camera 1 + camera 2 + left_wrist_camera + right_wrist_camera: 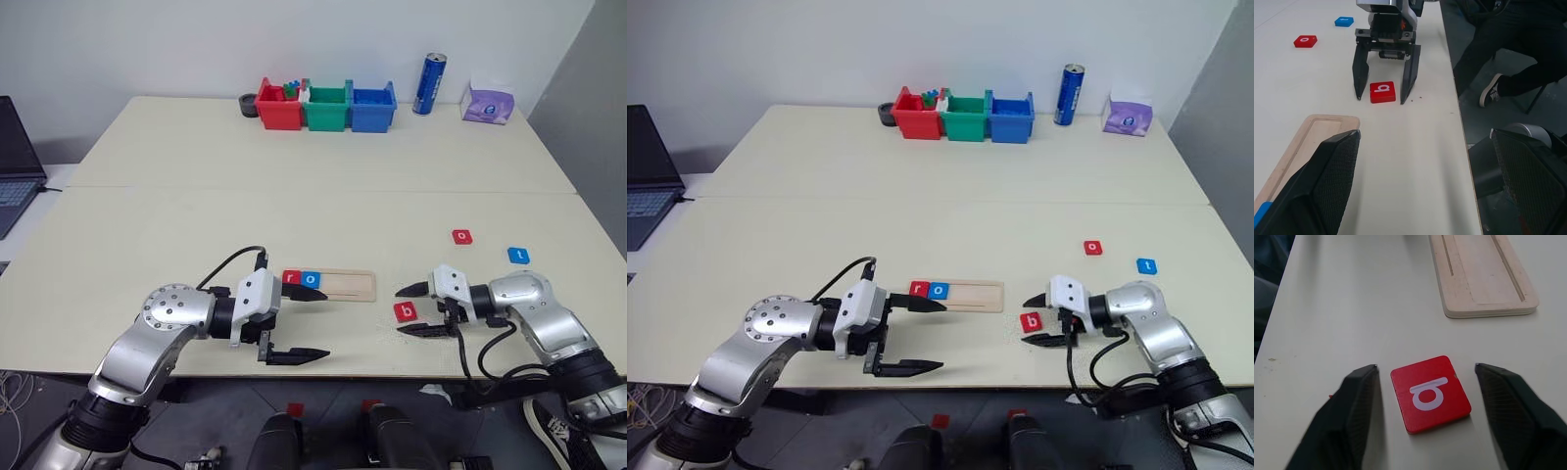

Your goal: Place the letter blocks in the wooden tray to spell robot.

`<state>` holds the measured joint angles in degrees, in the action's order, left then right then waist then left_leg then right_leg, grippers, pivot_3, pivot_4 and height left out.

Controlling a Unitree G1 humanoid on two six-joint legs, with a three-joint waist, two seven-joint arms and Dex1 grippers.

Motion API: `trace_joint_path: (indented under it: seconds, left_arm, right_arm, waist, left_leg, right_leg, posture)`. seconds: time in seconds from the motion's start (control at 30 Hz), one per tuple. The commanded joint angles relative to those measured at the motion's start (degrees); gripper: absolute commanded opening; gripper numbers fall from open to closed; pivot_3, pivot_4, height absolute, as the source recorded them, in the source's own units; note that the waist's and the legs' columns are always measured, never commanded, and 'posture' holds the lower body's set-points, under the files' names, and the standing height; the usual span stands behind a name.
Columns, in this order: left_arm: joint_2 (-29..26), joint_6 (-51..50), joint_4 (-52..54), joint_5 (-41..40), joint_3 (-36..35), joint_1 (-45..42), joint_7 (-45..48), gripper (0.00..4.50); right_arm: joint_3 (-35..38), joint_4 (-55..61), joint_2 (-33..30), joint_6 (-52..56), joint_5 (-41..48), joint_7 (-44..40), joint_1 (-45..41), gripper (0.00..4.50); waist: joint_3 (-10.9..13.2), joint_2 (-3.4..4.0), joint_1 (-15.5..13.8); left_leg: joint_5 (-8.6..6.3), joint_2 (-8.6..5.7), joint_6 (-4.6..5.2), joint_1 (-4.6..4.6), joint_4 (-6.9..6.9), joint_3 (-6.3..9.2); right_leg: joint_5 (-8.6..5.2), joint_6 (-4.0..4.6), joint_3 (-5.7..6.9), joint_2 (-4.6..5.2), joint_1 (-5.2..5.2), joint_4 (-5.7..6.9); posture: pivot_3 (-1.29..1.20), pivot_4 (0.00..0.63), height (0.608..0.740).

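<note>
Right gripper (pixel 413 310): fingers apart, one on each side of the red "b" block (pixel 405 312), tips above the table. A gap shows between each finger and the block in the right wrist view; nothing is gripped. The block lies flat near the front table edge, just right of the wooden tray (pixel 345 285).

Left gripper (pixel 311 325): fingers spread wide and holding nothing. One finger lies over the left part of the tray; the other extends toward the front table edge.

The tray lies flat between the two grippers. Its left end holds the red "r" block (pixel 292 277) and the blue "o" block (pixel 311 279), side by side and touching. The remainder of the groove, to the right, is unoccupied.

Beyond the right gripper, the red "o" block (pixel 462 236) and the blue "t" block (pixel 518 256) lie flat, apart from each other, with bare table around them.

The mid-table is bare. At the far edge stand the red, green and blue bins (pixel 326 108), a blue can (pixel 429 84) and a tissue pack (pixel 488 103). A laptop (pixel 14 162) sits at the left.
</note>
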<state>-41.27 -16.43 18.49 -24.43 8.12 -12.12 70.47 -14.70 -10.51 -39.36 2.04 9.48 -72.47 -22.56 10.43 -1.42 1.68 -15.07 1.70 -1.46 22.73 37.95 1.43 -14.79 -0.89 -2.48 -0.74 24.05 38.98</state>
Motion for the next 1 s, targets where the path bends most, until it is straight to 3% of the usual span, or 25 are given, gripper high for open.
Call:
trace_joint_path:
  seconds: [0.03,0.1,0.27,0.5,0.7,1.0]
  left_arm:
    - [-0.3,1.4,0.0,0.0,-0.7,-1.2,0.2,4.5]
    - [-0.3,1.5,-0.2,0.0,-0.9,-1.2,0.3,4.5]
    - [-1.4,1.1,-2.1,-1.1,-5.0,-1.2,-1.2,4.5]
    - [-7.9,3.4,-6.1,-2.0,-15.3,4.1,1.5,4.5]
    - [-11.3,6.8,-9.7,-1.0,-17.9,4.8,3.9,4.5]
    - [-12.8,7.7,-10.4,-1.1,-18.6,5.0,4.2,4.5]
  right_arm:
    - [0.8,-1.0,-0.2,-2.0,-0.9,0.0,-0.3,2.09]
    - [1.2,-0.6,-0.3,-1.5,-0.3,0.0,0.0,1.49]
    - [1.9,4.3,0.2,2.7,1.3,1.6,-0.6,1.46]
    - [2.2,14.1,7.2,19.9,7.7,7.2,-6.9,1.46]
    - [-1.6,5.1,15.6,19.6,4.4,9.7,-13.9,1.46]
    - [-6.4,-8.1,21.6,12.0,-2.7,11.0,-18.1,1.46]
  waist:
    - [0.0,0.0,0.0]
    - [0.0,0.0,0.0]
    - [0.0,0.0,0.0]
    - [0.0,0.06,0.7]
    - [0.0,0.05,-0.2]
    - [0.0,0.06,0.1]
  left_leg:
    - [0.0,0.0,0.0,0.0,0.01,0.0]
    - [0.0,0.0,0.0,-0.01,0.02,0.0]
    - [0.0,0.0,0.0,-0.01,0.02,0.01]
    - [0.0,0.12,0.0,-0.04,-0.04,0.04]
    - [0.0,0.1,-0.01,-0.03,-0.01,0.07]
    - [0.0,-0.01,-0.01,0.07,-0.01,-0.02]
  right_leg:
    - [0.0,0.0,0.0,0.0,0.0,0.0]
    - [0.0,0.0,0.0,0.0,-0.01,0.01]
    - [0.01,0.02,0.0,0.0,-0.01,0.02]
    - [-0.01,0.05,0.01,-0.07,0.03,0.08]
    - [-0.01,0.08,0.11,-0.05,0.02,0.06]
    - [0.14,0.32,0.08,0.11,0.07,0.01]
  posture:
    - [0.0,0.15,0.74]
    - [0.0,0.15,0.74]
    - [0.0,0.15,0.74]
    - [0.0,0.15,0.74]
    - [0.0,0.15,0.74]
    - [0.0,0.15,0.74]
